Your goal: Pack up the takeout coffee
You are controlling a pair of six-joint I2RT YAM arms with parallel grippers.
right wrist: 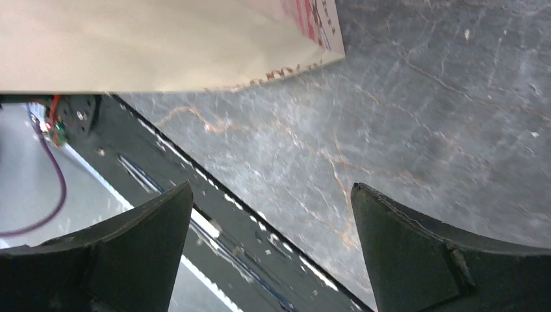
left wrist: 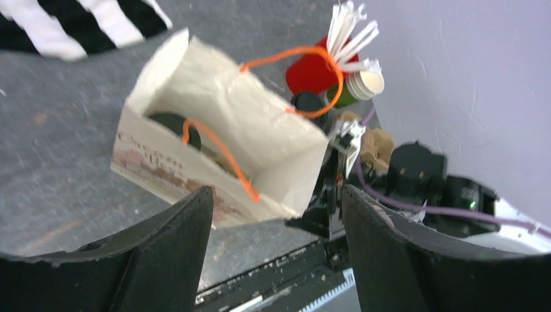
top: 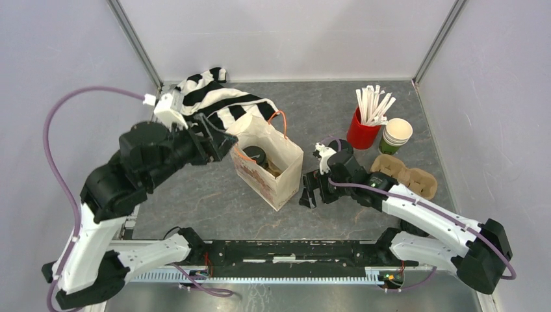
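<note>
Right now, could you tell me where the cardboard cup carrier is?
In the top view, the cup carrier lies at the right, just in front of the stacked cups and red cup.

No legible text anywhere. Bag (top: 269,175) carries red print (right wrist: 310,18) on its side panel and along the bottom edge. It looks like lettering, but it's too blurred and small to read in the top view or either wrist view.

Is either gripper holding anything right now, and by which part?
Nothing is held. The left gripper is open, short of the paper bag; the right gripper is open over the table beside the bag.
</note>
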